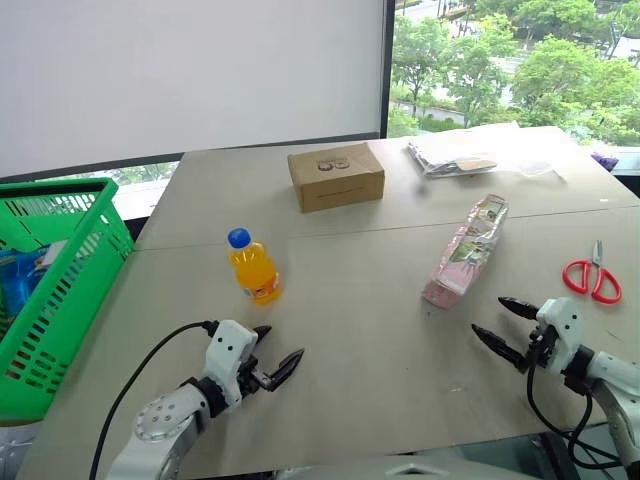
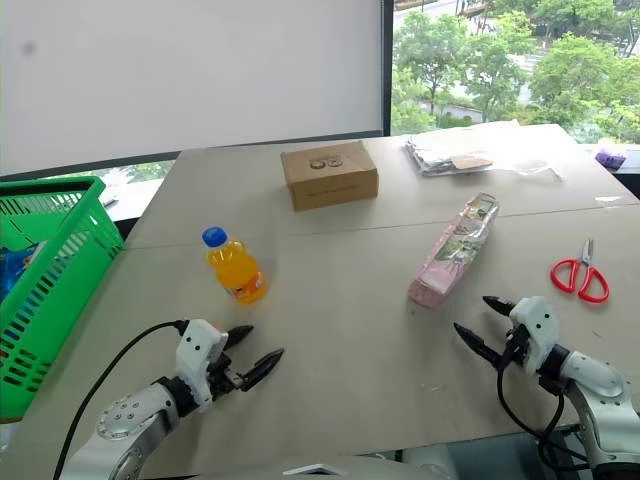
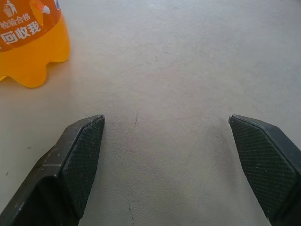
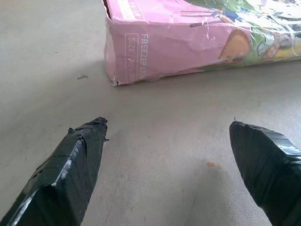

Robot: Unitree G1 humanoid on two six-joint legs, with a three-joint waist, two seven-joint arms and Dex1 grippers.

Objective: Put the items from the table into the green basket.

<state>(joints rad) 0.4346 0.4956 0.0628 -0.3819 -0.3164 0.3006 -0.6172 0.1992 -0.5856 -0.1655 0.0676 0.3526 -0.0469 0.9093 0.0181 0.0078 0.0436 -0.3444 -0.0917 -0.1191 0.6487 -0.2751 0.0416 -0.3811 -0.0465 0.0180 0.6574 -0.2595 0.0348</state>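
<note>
Both grippers hover low over the near edge of the table [image 1: 350, 330], jaws spread wide and holding nothing: the left gripper [image 1: 278, 352] toward the near-left corner, the right gripper [image 1: 505, 325] toward the near-right corner. Off the table's left edge sits the green basket [image 1: 75, 260], with a blue item inside. A brown cardboard box [image 1: 336, 176] lies toward the far edge, near crumpled clear plastic [image 1: 470, 152]. The pink packet [image 1: 466, 250] lies flat right of centre, just beyond the right gripper. The orange bottle [image 1: 253, 266] stands upright left of centre, beyond the left gripper. Red scissors [image 1: 592, 275] lie by the right edge
</note>
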